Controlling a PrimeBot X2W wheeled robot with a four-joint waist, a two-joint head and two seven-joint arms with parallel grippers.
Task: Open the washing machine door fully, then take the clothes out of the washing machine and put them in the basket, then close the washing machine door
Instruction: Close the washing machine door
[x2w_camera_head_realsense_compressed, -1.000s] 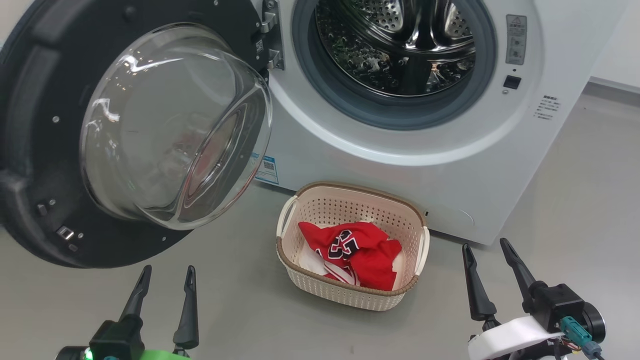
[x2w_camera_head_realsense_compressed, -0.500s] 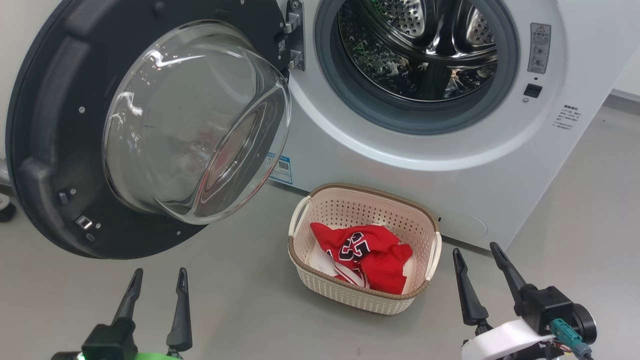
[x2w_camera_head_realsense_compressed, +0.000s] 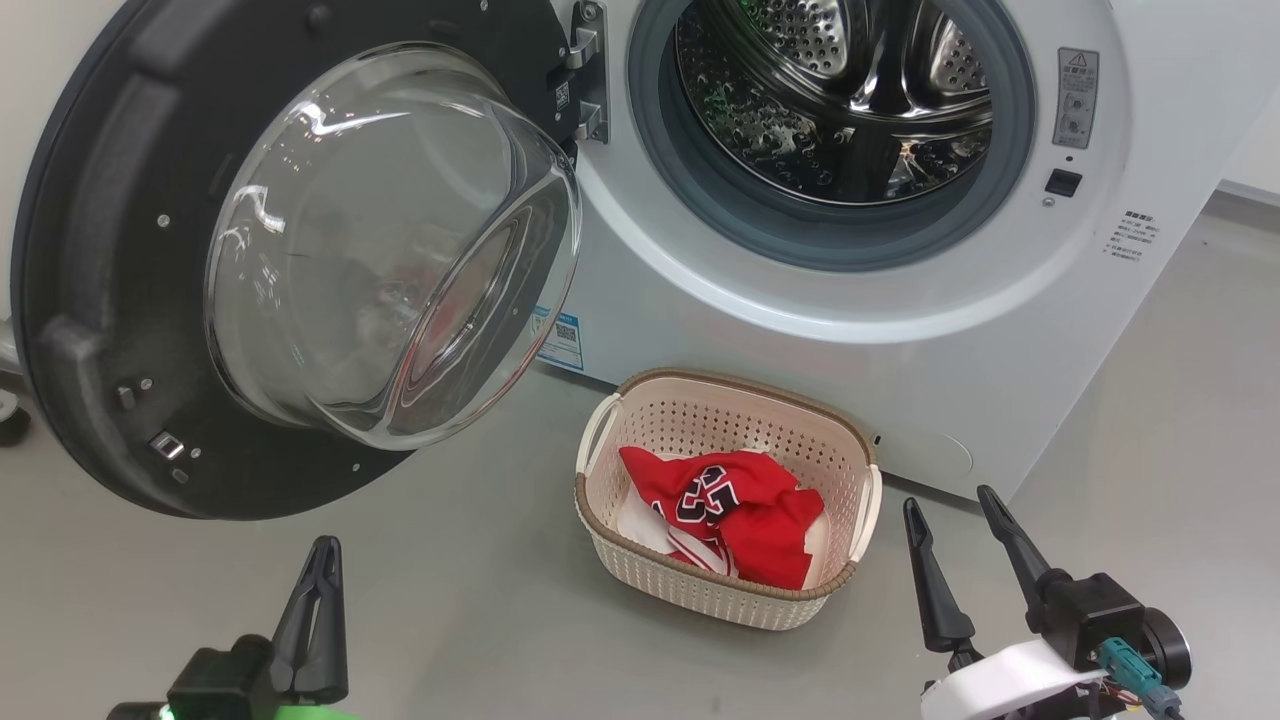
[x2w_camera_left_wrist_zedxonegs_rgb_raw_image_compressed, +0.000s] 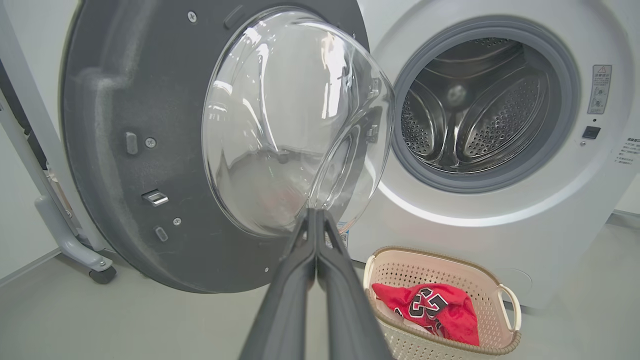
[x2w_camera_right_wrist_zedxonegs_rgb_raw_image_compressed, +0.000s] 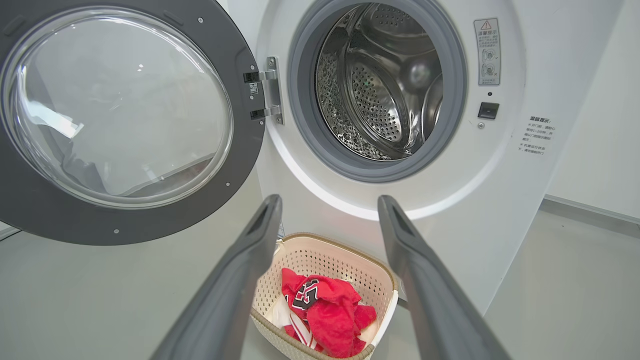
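Head cam sits up high, looking forward and down at the washing machine (x2w_camera_head_realsense_compressed: 800, 340) front and the floor (x2w_camera_head_realsense_compressed: 480, 600), fairly close in. Left wrist cam rides lower, aimed along the left claw (x2w_camera_left_wrist_zedxonegs_rgb_raw_image_compressed: 315, 214) straight at the washing machine door (x2w_camera_left_wrist_zedxonegs_rgb_raw_image_compressed: 115, 125) glass, near it. Right wrist cam looks past the right claw (x2w_camera_right_wrist_zedxonegs_rgb_raw_image_compressed: 330, 200) into the drum (x2w_camera_right_wrist_zedxonegs_rgb_raw_image_compressed: 380, 90). All three catch the basket (x2w_camera_head_realsense_compressed: 720, 378), door and drum.

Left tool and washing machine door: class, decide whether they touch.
Apart. In the head view, a strip of floor separates the shut left tool from the washing machine door.
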